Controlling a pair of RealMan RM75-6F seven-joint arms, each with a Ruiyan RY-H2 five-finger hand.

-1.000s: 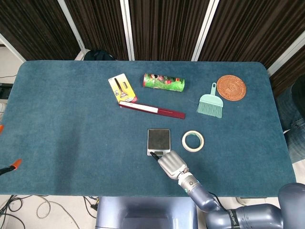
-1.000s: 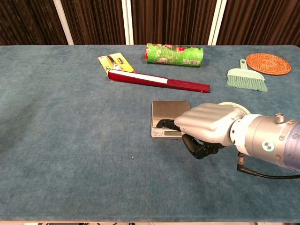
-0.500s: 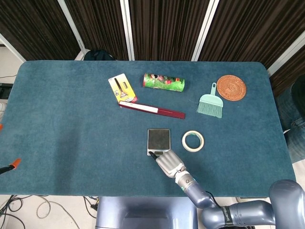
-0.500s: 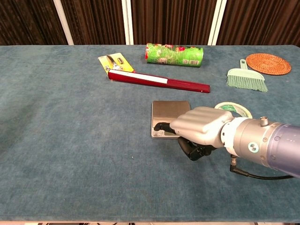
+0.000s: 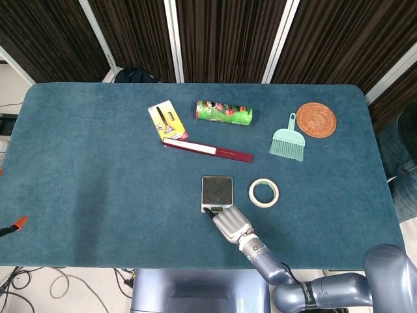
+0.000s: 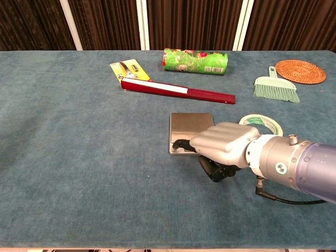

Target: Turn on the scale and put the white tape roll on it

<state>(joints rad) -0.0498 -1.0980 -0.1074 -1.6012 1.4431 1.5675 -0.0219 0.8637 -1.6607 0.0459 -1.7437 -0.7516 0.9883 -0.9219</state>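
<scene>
Your right hand [image 6: 223,144] lay low over the near edge of the scale [image 6: 190,126], one dark fingertip stretched out and touching the front strip where the controls sit. The other fingers [image 6: 219,169] were curled under the palm and held nothing. From the head view, the same hand [image 5: 229,223] covered the scale's near edge while the steel plate [image 5: 217,190] stayed bare. Whether the display was lit could not be told; the hand hid it.

The tape [image 6: 261,125] lay flat on the bench [image 6: 79,157] just right of the scale, partly hidden behind your wrist in the chest view. In the head view the tape [image 5: 264,192] showed whole, beside the scale and not touching it.

Your left hand was out of both views but for its fingertips at the left edge of the head view.

Farther back on the bench, a red bar [image 5: 207,150] lay at a slant, its left end touching a yellow card [image 5: 167,120] with a small tool packed on it. A green can [image 5: 224,112] lay on its side behind them. To the right, a mint brush [image 5: 288,141] rested near a round woven mat [image 5: 316,120], the two close but apart. All of these were well clear of the scale.
</scene>
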